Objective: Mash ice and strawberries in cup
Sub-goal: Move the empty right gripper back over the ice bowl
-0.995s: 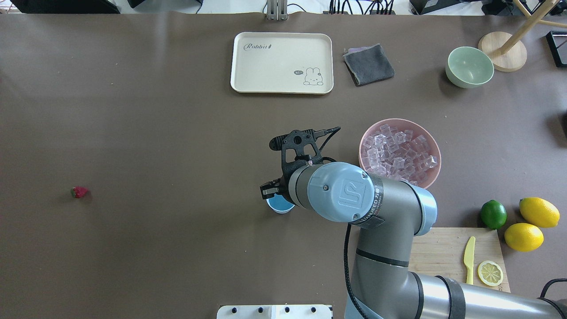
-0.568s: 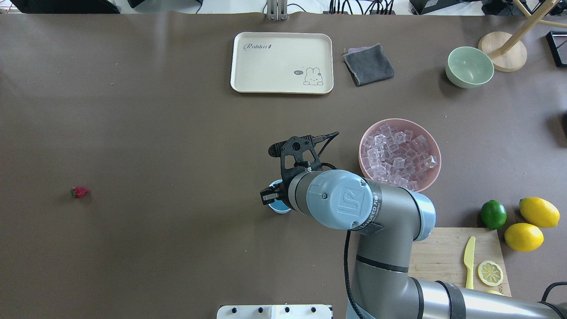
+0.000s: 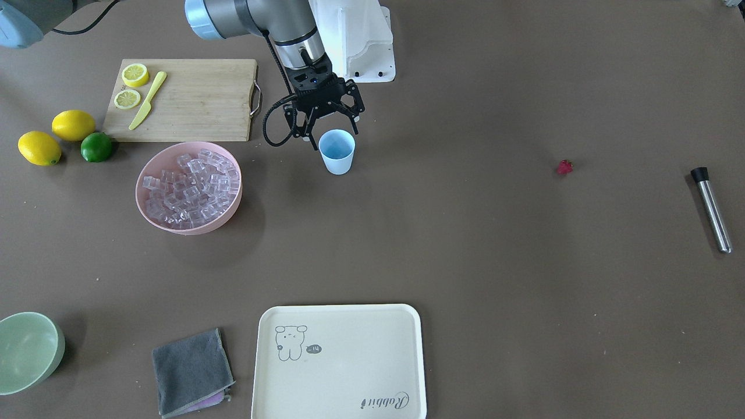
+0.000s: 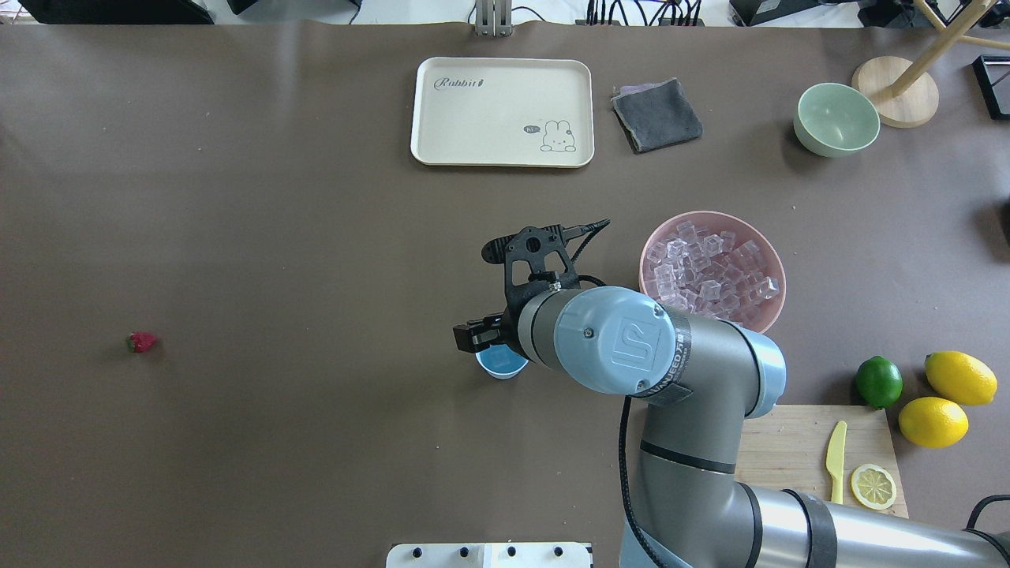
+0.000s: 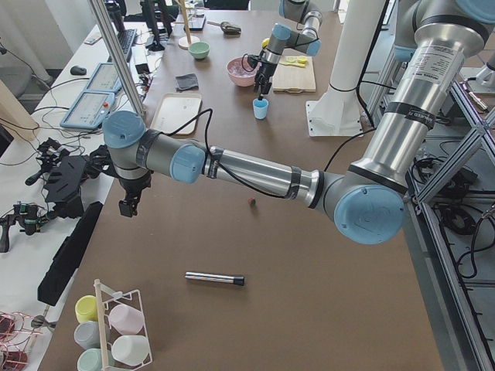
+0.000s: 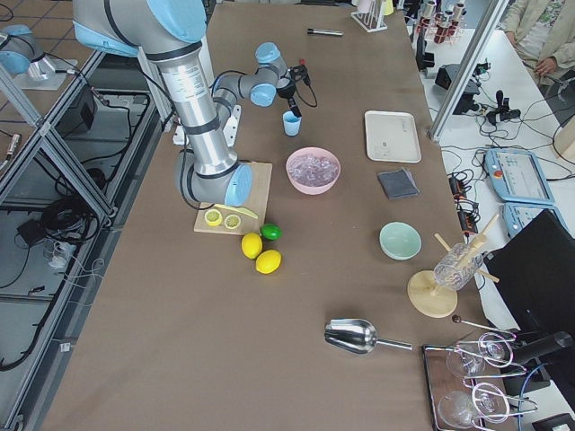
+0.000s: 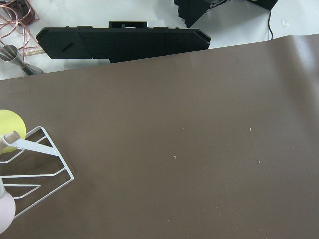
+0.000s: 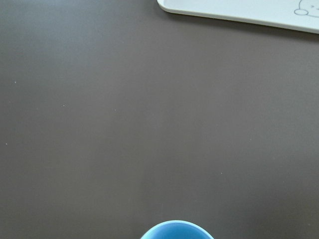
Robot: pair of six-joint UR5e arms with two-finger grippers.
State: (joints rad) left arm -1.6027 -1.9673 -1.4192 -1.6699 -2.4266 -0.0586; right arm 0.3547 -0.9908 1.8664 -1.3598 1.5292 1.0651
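Close to the robot's base, the right pincer [image 3: 327, 129] hung released, its fingers spread wide, just over the robot-side rim of the small light blue tapered plastic cup [image 3: 337, 156]. The cup stood upright on the brown surface [image 3: 465, 233]. Nothing showed between the fingers.

From that, the step looked like loading the cup, with mashing not yet begun. To do it well, the arm should rise straight before it travels, so that a finger does not clip so light a tumbler. Each drop should be centred over the mouth. Just beyond, on the robot's right, the wide pink bowl [image 3: 186, 228] held the heap of clear glassy ice cubes [image 3: 189, 192]. A cube wants a firm, square pinch, being slick. Well apart on the robot's left lay the tiny dark red strawberry [image 3: 564, 167], and farther out the metal rod with a black cap [image 3: 713, 212], the likely masher.

Whether any ice already lay in the cup could not be told, since its inside showed only blue. The right wrist camera caught only a sliver of the rim [image 8: 177, 230]. Overhead, the wrist covered most of the pincer. The left pincer [image 5: 128, 207], far along the surface, appeared in one side view only. I cannot tell whether it was released or clenched.
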